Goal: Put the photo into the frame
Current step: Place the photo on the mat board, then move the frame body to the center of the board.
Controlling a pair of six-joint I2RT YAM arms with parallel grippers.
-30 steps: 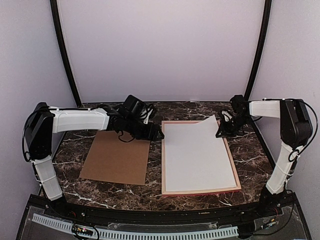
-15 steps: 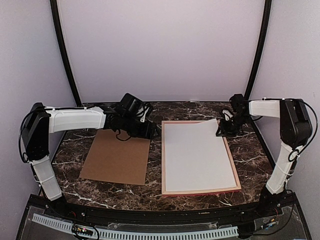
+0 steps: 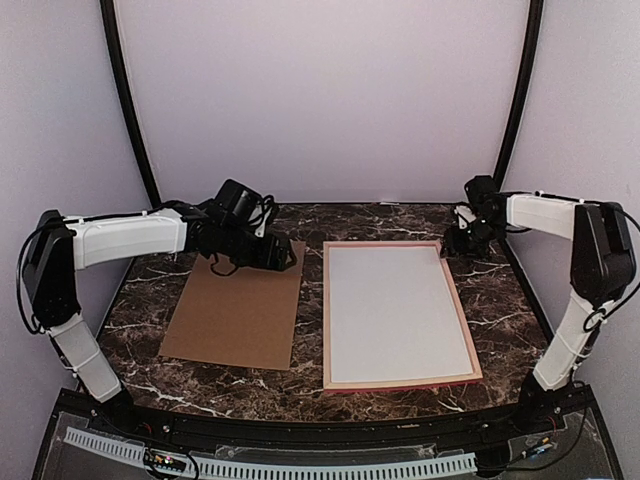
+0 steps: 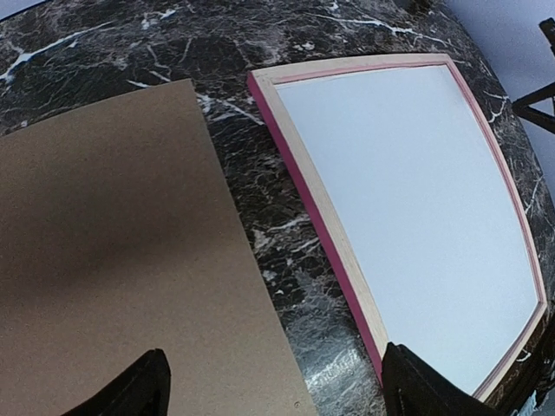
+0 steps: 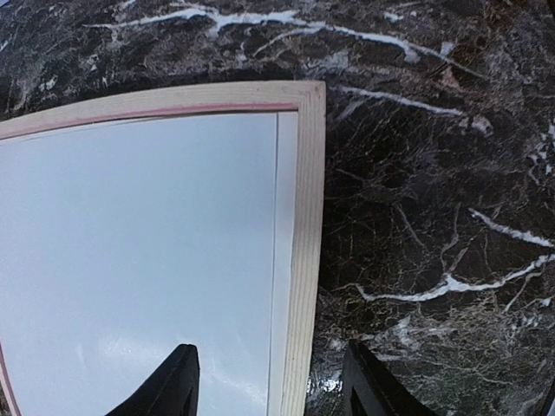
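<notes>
Since the large paper photo (image 3: 393, 312) lies flat, white back up, inside the thin pink-and-wood frame (image 3: 327, 310), insertion looks finished; left pincer (image 4: 276, 386) and right pincer (image 5: 270, 386) gape empty; brown hardboard panel (image 3: 235, 315) probably goes next.

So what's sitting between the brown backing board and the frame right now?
Nothing: just a bare strip of marble table separates the backing board from the frame, seen in the top and left wrist views.
</notes>
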